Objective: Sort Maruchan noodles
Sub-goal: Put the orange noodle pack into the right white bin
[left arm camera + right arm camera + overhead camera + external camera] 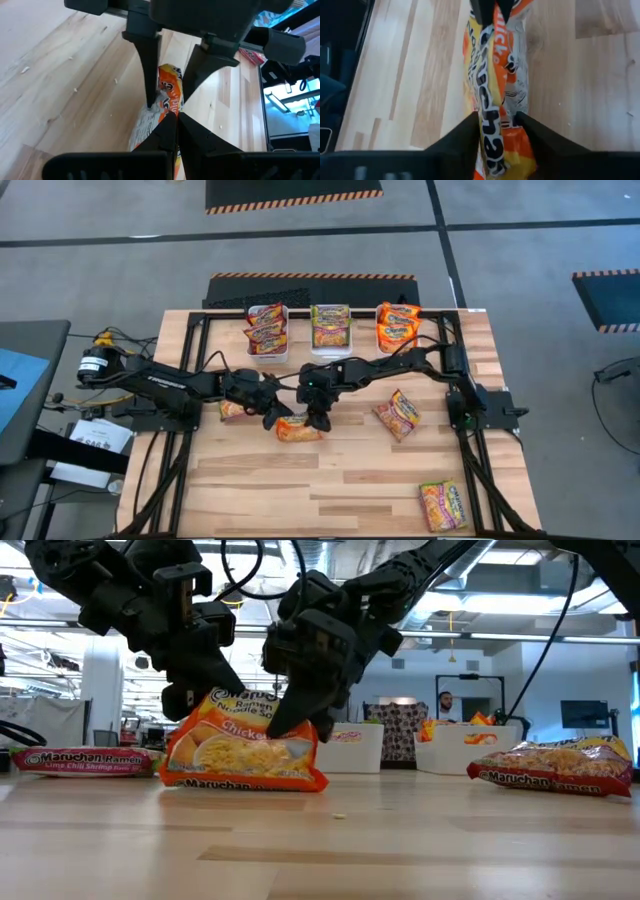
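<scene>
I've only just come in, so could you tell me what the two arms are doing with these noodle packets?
Both arms meet over an orange-edged Maruchan packet near the table's middle. The left gripper is shut on one edge, propping it up, while the right gripper has its jaws either side of the opposite edge. Three white bins at the far side already hold packets sorted by colour. Three other packets lie loose on the table.
</scene>
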### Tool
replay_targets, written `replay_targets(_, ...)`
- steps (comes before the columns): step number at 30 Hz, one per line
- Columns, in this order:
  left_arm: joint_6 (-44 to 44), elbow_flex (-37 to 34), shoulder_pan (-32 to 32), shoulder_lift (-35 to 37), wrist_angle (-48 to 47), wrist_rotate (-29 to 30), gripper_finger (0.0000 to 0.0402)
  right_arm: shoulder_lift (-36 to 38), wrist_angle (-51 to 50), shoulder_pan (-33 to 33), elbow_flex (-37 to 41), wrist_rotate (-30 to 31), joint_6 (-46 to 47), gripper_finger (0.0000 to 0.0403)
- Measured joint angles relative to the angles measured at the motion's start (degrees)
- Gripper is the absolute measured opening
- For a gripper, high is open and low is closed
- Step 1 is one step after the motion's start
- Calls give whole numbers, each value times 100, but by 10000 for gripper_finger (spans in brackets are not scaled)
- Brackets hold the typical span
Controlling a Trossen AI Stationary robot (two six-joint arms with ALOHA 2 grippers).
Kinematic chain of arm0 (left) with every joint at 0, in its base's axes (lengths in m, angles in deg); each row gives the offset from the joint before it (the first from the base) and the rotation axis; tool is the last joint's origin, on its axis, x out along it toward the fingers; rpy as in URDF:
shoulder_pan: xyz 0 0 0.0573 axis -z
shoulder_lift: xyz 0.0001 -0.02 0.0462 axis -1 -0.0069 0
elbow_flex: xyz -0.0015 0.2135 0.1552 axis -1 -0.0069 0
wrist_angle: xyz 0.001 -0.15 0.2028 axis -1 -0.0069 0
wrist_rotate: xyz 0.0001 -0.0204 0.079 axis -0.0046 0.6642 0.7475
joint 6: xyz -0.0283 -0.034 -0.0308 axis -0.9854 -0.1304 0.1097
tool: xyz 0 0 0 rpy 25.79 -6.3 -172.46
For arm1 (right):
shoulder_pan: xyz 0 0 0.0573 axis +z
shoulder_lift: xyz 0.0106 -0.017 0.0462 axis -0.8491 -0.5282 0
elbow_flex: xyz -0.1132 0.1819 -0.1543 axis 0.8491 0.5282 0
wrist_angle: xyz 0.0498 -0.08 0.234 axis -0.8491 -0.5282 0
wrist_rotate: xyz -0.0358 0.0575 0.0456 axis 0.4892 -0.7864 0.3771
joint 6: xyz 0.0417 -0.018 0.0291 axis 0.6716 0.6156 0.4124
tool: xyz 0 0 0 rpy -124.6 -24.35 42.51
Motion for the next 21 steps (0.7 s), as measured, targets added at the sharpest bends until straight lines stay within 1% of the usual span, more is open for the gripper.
replay_targets(6, -6, 0, 0, 2, 1, 87, 0, 2, 11, 8, 0, -39, 343, 38)
replay_targets(8, -46, 0, 0, 0, 7, 131, 0, 3, 20, 26, -2, -40, 385, 14)
replay_targets(15, -65, 0, 0, 3, 89, 149, 0, 4, 8, 101, -7, -37, 511, 8)
replay_targets(18, -243, 0, -14, 7, 90, 144, 0, 4, 4, 131, -7, -39, 511, 6)
replay_targets(21, -401, 0, -59, 7, 90, -5, 7, 4, 1, 155, -7, -37, 546, 6)
